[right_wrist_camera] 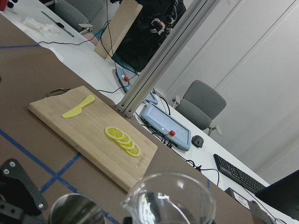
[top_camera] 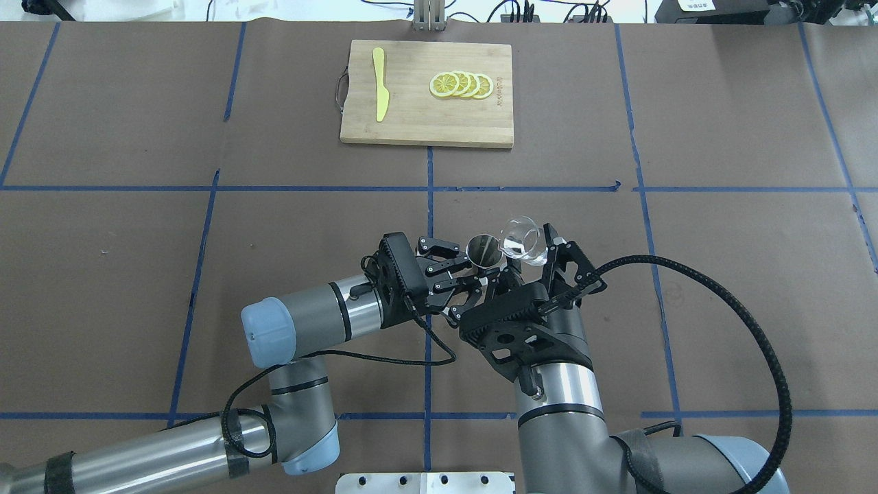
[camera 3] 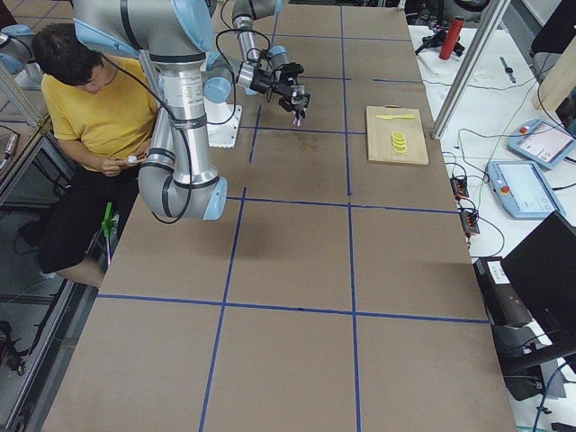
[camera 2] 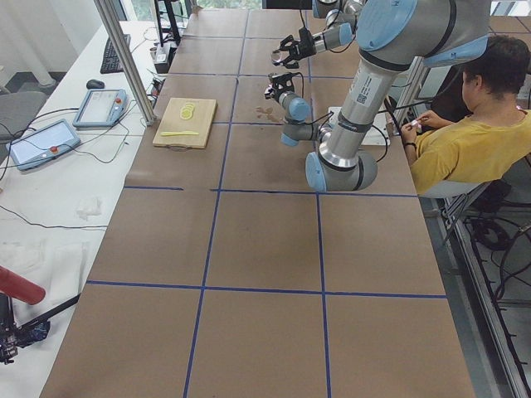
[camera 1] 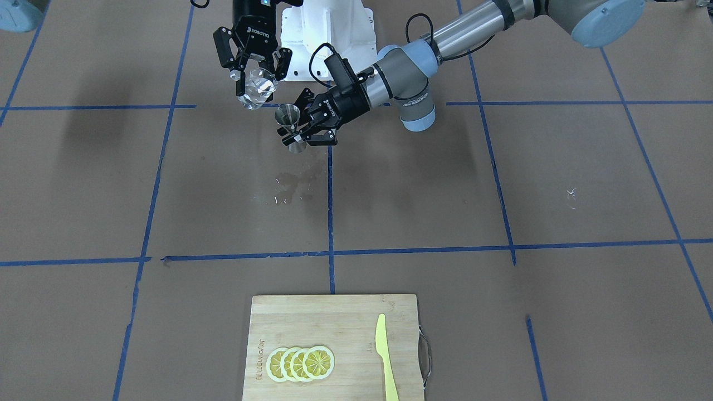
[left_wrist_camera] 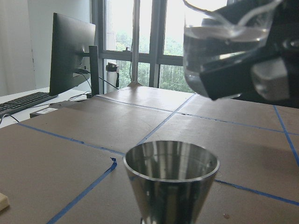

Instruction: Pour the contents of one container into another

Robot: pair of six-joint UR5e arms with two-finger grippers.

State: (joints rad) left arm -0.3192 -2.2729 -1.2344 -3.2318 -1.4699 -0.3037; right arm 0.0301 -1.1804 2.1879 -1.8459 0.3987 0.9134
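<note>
Brown paper covers the table (top_camera: 103, 274), matte and creased, ruled into large squares by blue tape lines (top_camera: 430, 178).

Nearest my base, my left gripper (camera 1: 293, 133) is clamped on the narrow waist of the steel jigger (top_camera: 484, 249), an hourglass of two polished cones. It is close to upright above the paper, with its wide mouth facing up.

Just beside it and higher, my right gripper (top_camera: 531, 257) pinches the clear glass cup (top_camera: 523, 240) by its round wall. The cup is short and thin-rimmed with a small pouring lip. It is tilted, lip toward the jigger's rim, and clear liquid shows inside.

Farther out, a shiny wet patch (camera 1: 292, 186) darkens the paper.

At the far edge lies a rectangular pale bamboo cutting board (top_camera: 411, 116) with a wire handle at one end. On it, four thin lemon slices (top_camera: 461, 85) overlap in a row, well apart from a flat yellow plastic knife (top_camera: 379, 92).
</note>
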